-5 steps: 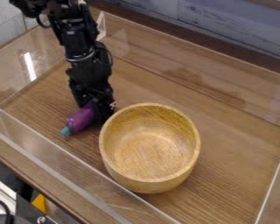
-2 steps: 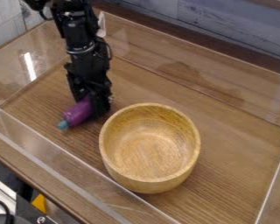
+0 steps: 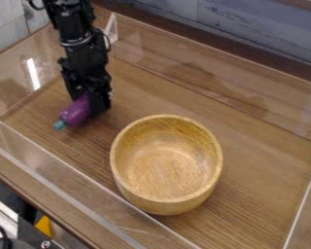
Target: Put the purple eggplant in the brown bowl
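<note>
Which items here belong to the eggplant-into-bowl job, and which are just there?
Job items:
- purple eggplant, at the pincer, outside the bowl
- brown bowl, nothing in it

Bystanders:
- wooden table
- clear wall around the workspace

You have open wooden table (image 3: 256, 117) behind and to the right of the brown bowl (image 3: 167, 162), and its wide mouth is free from above. Clear walls (image 3: 28, 156) close the left and near sides.
</note>
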You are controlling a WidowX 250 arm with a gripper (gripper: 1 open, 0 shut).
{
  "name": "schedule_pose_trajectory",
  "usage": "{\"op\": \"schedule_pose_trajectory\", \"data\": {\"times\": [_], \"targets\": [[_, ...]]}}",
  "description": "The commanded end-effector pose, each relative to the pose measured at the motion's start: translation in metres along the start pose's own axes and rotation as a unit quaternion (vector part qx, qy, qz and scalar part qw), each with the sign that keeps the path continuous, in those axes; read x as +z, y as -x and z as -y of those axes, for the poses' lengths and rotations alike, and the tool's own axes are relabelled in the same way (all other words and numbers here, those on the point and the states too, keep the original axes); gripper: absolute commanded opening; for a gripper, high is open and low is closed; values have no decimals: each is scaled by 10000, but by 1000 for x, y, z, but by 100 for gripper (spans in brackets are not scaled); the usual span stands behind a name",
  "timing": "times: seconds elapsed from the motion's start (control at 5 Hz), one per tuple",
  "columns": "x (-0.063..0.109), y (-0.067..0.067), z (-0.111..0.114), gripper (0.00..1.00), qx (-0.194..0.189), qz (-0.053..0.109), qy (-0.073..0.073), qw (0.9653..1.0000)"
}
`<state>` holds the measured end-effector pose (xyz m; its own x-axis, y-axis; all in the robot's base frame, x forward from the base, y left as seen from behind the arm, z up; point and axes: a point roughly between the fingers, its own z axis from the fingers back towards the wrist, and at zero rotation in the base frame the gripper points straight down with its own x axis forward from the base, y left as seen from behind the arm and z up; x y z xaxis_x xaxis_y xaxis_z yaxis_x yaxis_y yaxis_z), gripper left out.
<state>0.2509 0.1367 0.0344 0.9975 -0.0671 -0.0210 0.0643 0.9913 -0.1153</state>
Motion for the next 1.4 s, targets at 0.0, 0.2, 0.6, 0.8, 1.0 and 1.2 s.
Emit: {"op": "schedule_pose_trajectory", "data": {"times": [0.0, 0.2, 0.6, 0.8, 1.0, 1.2], "targets": [[20, -8, -11, 0, 101, 193, -119, 9997], [20, -5, -11, 0, 513, 226, -101, 9984], [23, -9, -4, 0, 1112, 254, -80, 9934], [28, -15, 4, 0, 1296, 253, -81, 9912], [31, -14, 12, 0, 1406, 246, -87, 9897], [34, -13, 21, 0, 1503, 238, -99, 9883]]}}
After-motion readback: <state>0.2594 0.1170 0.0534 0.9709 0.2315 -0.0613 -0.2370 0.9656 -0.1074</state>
